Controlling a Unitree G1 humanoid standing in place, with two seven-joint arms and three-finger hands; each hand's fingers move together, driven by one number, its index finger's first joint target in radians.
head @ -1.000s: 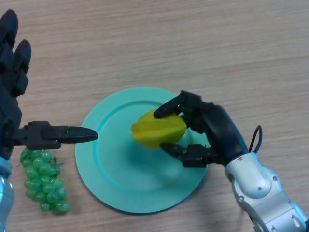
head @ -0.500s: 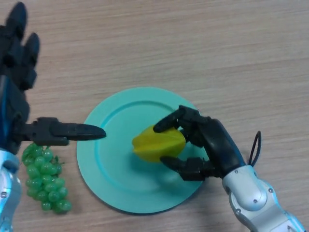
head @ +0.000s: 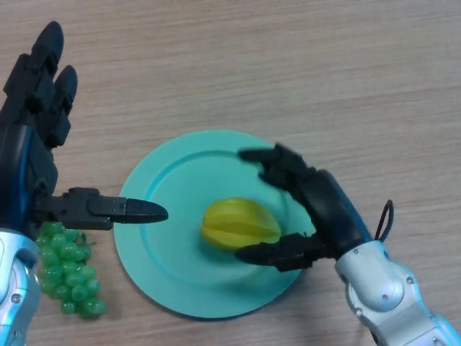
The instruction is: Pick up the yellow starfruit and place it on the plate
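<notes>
The yellow starfruit [head: 240,225] lies on the teal plate [head: 173,180], right of its middle. My right hand [head: 324,209] is just right of the fruit, open; its fingers arch above the fruit without touching, and its thumb lies close by the fruit's lower right edge. My left hand [head: 29,155] hovers open at the left, fingers pointing away and thumb stretched toward the plate's left rim.
A bunch of green grapes [head: 66,267] lies on the wooden table [head: 288,65] left of the plate, partly under my left hand.
My right hand has opened and let go of the starfruit, which now rests lower on the plate. My left hand has moved slightly right.
</notes>
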